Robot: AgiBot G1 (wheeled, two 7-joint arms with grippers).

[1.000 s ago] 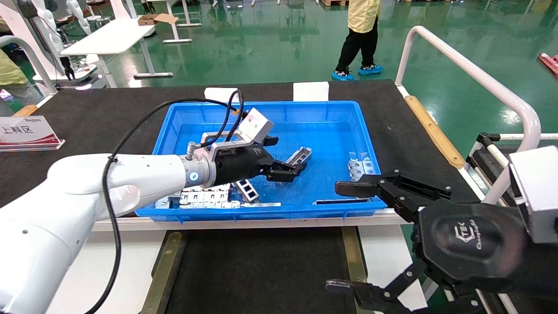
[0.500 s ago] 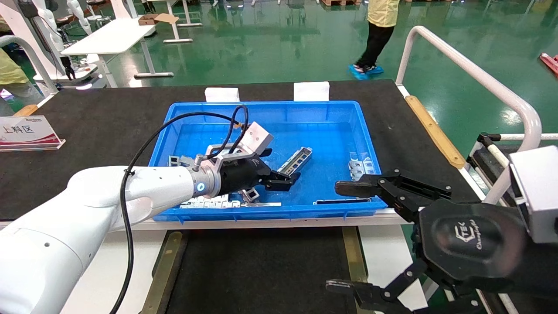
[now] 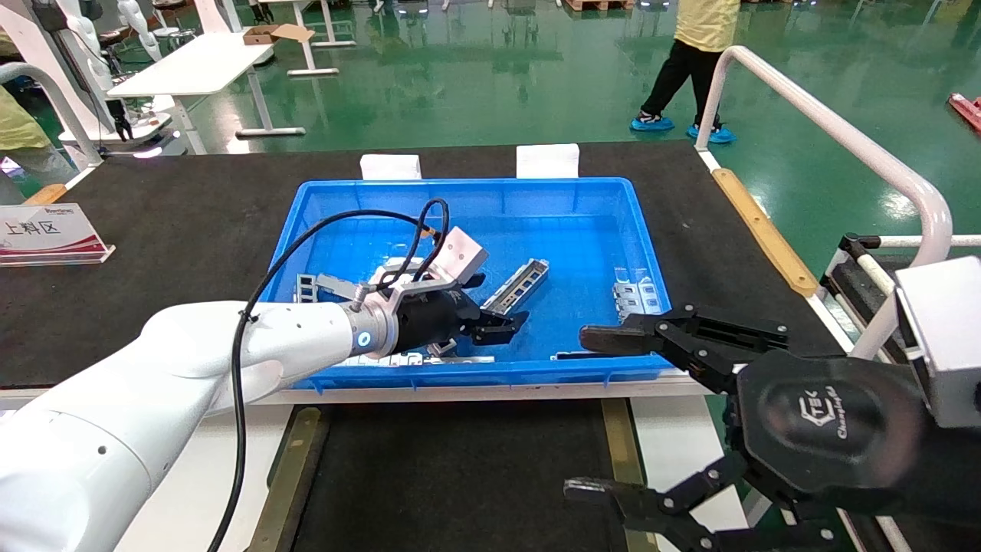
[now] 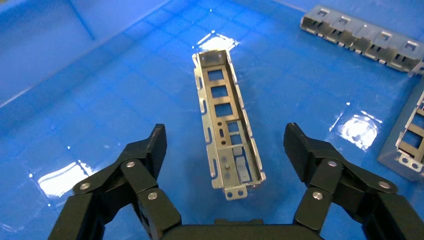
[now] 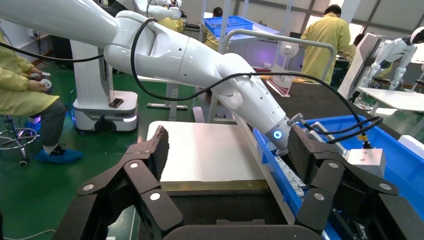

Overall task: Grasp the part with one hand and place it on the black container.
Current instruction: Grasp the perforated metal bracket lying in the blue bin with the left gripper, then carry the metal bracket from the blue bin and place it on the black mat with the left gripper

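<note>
The part [image 3: 519, 284], a slim silver-grey bracket with rectangular cutouts, lies flat on the floor of the blue crate [image 3: 460, 186]. My left gripper [image 3: 507, 323] is open and empty, low inside the crate just short of the part's near end. In the left wrist view the part [image 4: 223, 105] lies lengthwise between the spread fingers of the left gripper [image 4: 226, 135], not touching them. The black container [image 3: 460, 475], edged by brass strips [image 3: 287, 475], lies in front of the crate. My right gripper [image 3: 586, 414] is open and empty above the container's right side.
Other brackets lie in the crate at the right [image 3: 632, 295], far left [image 3: 310, 287] and near wall [image 3: 383, 359]. A white rail [image 3: 828, 123] runs along the right. A sign [image 3: 46, 230] stands on the table at far left. In the right wrist view the container [image 5: 220, 207] adjoins a white surface [image 5: 210, 152].
My left gripper has moved lower in the crate. The right gripper has closed slightly. A person behind the table has walked to the right.
</note>
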